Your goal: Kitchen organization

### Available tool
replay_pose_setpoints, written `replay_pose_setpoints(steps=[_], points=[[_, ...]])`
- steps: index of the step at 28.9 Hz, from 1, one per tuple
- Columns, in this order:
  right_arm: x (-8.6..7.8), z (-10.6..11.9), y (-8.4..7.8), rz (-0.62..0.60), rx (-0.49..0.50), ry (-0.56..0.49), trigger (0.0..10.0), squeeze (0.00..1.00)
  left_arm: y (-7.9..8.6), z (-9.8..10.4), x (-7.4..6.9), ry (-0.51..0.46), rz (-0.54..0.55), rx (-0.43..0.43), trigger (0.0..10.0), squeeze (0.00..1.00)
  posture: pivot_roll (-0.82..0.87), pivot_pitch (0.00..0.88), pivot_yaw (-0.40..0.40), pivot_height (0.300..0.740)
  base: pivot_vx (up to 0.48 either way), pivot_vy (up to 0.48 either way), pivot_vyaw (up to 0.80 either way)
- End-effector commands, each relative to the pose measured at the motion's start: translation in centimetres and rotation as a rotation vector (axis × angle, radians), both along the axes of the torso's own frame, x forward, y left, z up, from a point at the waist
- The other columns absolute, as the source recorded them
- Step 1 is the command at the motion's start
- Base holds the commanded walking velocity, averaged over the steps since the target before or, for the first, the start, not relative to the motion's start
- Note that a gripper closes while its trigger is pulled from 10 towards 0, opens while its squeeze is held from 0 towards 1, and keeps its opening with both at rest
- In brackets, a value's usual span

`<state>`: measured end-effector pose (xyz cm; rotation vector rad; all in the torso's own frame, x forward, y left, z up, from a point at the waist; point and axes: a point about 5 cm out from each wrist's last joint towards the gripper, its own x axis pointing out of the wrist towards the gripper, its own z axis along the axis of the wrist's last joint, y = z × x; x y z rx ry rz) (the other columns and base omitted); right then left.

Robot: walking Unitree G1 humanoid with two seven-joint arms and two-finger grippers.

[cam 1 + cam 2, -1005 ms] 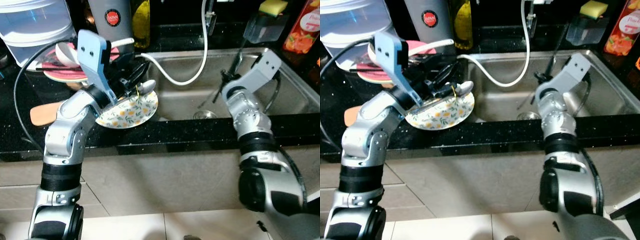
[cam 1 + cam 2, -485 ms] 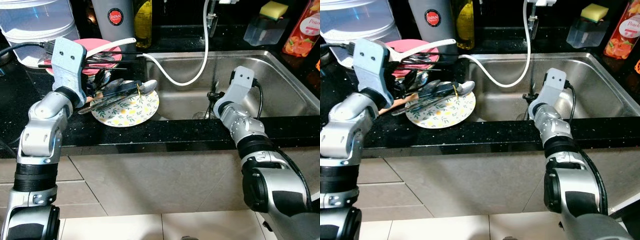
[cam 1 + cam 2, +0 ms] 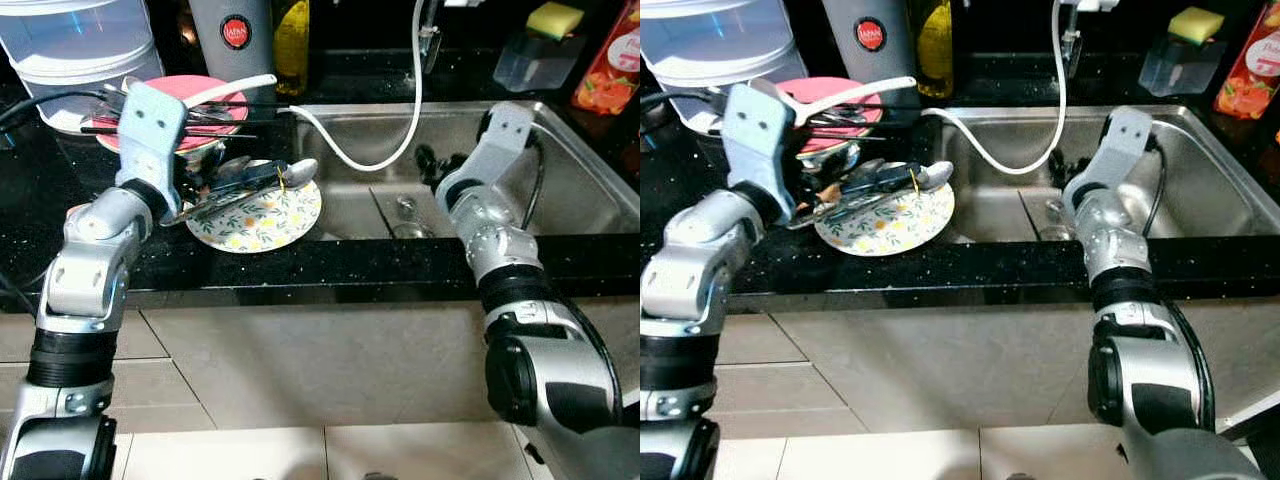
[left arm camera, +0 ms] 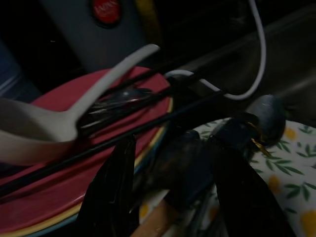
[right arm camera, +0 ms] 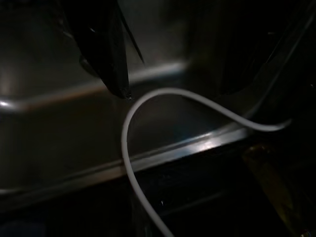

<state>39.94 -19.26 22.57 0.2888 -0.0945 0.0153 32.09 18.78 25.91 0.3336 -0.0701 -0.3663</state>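
A floral plate (image 3: 272, 215) lies on the black counter just left of the sink. A bundle of dark cutlery (image 3: 240, 180) with a steel spoon (image 3: 302, 168) rests across it. My left gripper (image 3: 205, 192) reaches in from the left, open, its fingers (image 4: 116, 192) on either side of the cutlery handles. Behind it is a stack of pink plates (image 3: 205, 92) with a white ladle (image 3: 235, 88) and chopsticks on top. My right gripper (image 3: 428, 163) hangs open inside the steel sink (image 3: 585, 195), next to the white hose (image 5: 148, 98), with nothing between its fingers (image 5: 106, 54).
The white hose (image 3: 355, 160) loops from the tap into the sink. A clear container (image 3: 70, 40), a grey flask (image 3: 232, 30) and a yellow bottle (image 3: 288, 40) stand at the back. A sponge holder (image 3: 535, 55) and a red carton (image 3: 612, 65) stand at the back right.
My left wrist has swung back toward the plate while the cutlery stayed on it. My right arm has shifted slightly, keeping its gripper at about the same height in the sink.
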Motion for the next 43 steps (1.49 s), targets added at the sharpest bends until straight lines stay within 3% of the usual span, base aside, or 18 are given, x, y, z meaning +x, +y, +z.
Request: replay_pose_setpoints(steps=[1, 4, 7, 8, 10, 17, 26, 29, 35, 39, 40, 43], points=[[-1.5, 1.3, -0.2, 0.028, -0.046, -0.126, 10.0, 0.00, -0.4, -0.3, -1.3, 0.060, -0.126, 0.047, 10.0, 0.00, 0.10, 0.058, -0.003, 0.740, 0.000, 0.000, 0.00], [-3.3, 2.0, 0.2, 0.064, -0.050, -0.204, 10.0, 0.00, -0.2, -0.4, -2.4, 0.118, -0.217, 0.018, 10.0, 0.00, 0.10, 0.064, 0.007, 0.740, 0.000, 0.000, 0.00], [-3.3, 2.0, 0.2, 0.064, -0.050, -0.204, 10.0, 0.00, -0.2, -0.4, -2.4, 0.118, -0.217, 0.018, 10.0, 0.00, 0.10, 0.064, 0.007, 0.740, 0.000, 0.000, 0.00], [-4.5, 2.0, 0.4, 0.076, -0.039, -0.225, 10.0, 0.00, 0.5, -0.7, -2.9, 0.170, -0.246, -0.002, 10.0, 0.00, 0.10, 0.071, 0.015, 0.740, 0.000, 0.000, 0.00], [-4.8, 2.0, 0.4, 0.078, -0.035, -0.229, 10.0, 0.00, 0.8, -0.8, -3.0, 0.187, -0.253, -0.006, 10.0, 0.00, 0.10, 0.071, 0.015, 0.740, 0.000, 0.000, 0.00], [-5.7, 2.2, 0.9, 0.080, -0.028, -0.241, 10.0, 0.00, 2.8, -2.2, -1.5, 0.246, -0.140, -0.069, 10.0, 0.00, 0.10, 0.075, 0.016, 0.740, 0.000, 0.000, 0.00], [-6.1, 2.8, 1.0, 0.086, -0.037, -0.242, 10.0, 0.00, 3.1, -3.0, -0.2, 0.262, -0.088, -0.099, 10.0, 0.00, 0.10, 0.080, 0.005, 0.740, 0.000, 0.000, 0.00], [-6.3, 3.1, 0.9, 0.082, -0.039, -0.246, 10.0, 0.00, 3.9, -3.3, 0.4, 0.269, -0.022, -0.062, 10.0, 0.00, 0.10, 0.080, 0.005, 0.740, 0.000, 0.000, 0.00], [-6.6, 2.9, 0.2, 0.054, -0.040, -0.233, 10.0, 0.00, 6.0, -3.8, -0.1, 0.288, 0.052, 0.078, 10.0, 0.00, 0.08, 0.082, 0.015, 0.740, 0.000, 0.000, 0.00], [-6.5, 2.8, 0.3, 0.056, -0.040, -0.229, 10.0, 0.00, 6.8, -4.1, -0.1, 0.294, 0.062, 0.153, 10.0, 0.00, 0.09, 0.081, 0.014, 0.740, 0.000, 0.000, 0.00], [-6.4, 2.8, 0.4, 0.059, -0.041, -0.227, 10.0, 0.00, 7.1, -4.2, 0.0, 0.292, 0.069, 0.215, 10.0, 0.00, 0.09, 0.080, 0.014, 0.740, 0.000, 0.000, 0.00], [-6.3, 2.8, 0.5, 0.063, -0.041, -0.227, 10.0, 0.00, 7.6, -4.3, 0.1, 0.291, 0.081, 0.255, 10.0, 0.00, 0.09, 0.078, 0.012, 0.740, 0.000, 0.000, 0.00]])
